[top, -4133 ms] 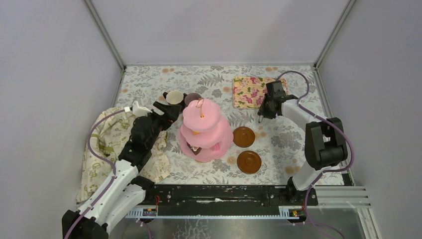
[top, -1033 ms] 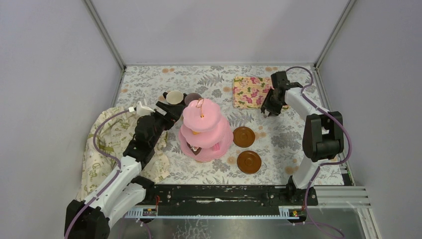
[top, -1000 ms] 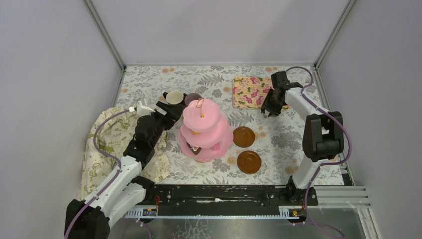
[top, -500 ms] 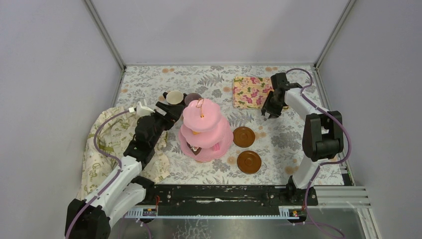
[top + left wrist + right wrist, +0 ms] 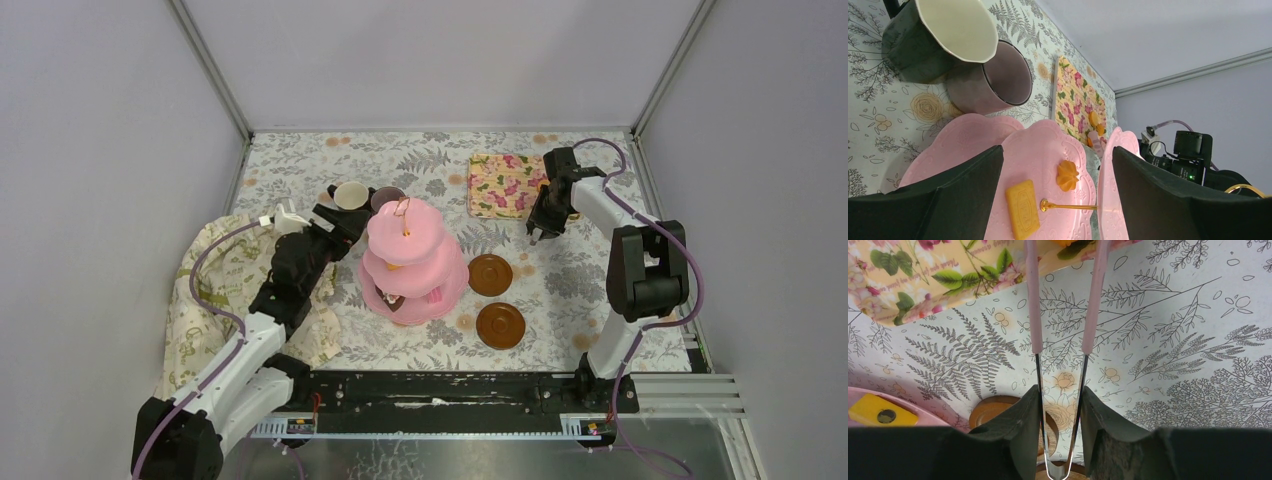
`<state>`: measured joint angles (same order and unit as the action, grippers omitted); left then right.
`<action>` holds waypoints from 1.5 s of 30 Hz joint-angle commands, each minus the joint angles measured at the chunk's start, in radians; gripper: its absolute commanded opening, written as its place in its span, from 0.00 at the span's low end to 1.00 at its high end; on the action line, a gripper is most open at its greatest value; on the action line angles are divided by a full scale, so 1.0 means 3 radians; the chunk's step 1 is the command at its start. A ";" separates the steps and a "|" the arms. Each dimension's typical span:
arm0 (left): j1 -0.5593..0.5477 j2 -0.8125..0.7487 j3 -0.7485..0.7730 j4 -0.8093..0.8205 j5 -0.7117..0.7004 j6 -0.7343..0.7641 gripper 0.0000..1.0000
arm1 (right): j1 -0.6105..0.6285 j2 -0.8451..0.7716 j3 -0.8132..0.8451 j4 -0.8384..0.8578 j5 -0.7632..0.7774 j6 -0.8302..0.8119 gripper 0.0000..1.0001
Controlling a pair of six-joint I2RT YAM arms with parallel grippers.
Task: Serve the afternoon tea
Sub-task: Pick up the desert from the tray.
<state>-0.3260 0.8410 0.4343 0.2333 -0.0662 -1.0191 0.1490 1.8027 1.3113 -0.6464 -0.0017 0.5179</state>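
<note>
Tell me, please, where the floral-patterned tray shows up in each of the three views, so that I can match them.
Top external: the floral tray lies at the far side of the table, right of centre.
Left wrist: it sits near the middle of the picture, strongly foreshortened.
Right wrist: it fills the top-left corner.
Shared landmark: the fern-print table cover, under the tray in every view.

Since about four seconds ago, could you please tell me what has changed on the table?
The right tool, gripping the tongs, shifted slightly to the right by the tray's right edge. Nothing was visibly picked up or released. The left tool stayed open beside the stand. The mugs, saucers and tray did not move.
</note>
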 commanded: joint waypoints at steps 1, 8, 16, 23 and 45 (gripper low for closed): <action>0.0023 -0.0032 -0.0024 0.0166 0.0013 0.0004 0.87 | -0.0026 -0.0125 0.0068 -0.0020 0.0019 -0.0115 0.26; 0.0038 -0.0049 0.0007 0.0106 -0.0034 0.0032 0.87 | -0.0026 -0.0279 0.0083 0.0021 0.0058 -0.0256 0.20; 0.0046 0.0006 0.0095 0.0013 -0.0083 0.0109 0.87 | -0.0026 -0.0394 0.0061 0.0093 0.0084 -0.0393 0.14; 0.0048 0.0012 0.0157 -0.0053 -0.0129 0.0142 0.87 | -0.0027 -0.0557 0.0030 0.0123 -0.0001 -0.0381 0.11; 0.0058 -0.0071 0.0306 -0.0276 -0.0198 0.0222 0.88 | 0.0418 -0.1374 -0.0205 -0.0024 0.0106 -0.0521 0.06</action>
<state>-0.3180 0.8402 0.4820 0.1673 -0.0998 -0.9848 0.2192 1.5093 1.2655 -0.6399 0.0113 0.4000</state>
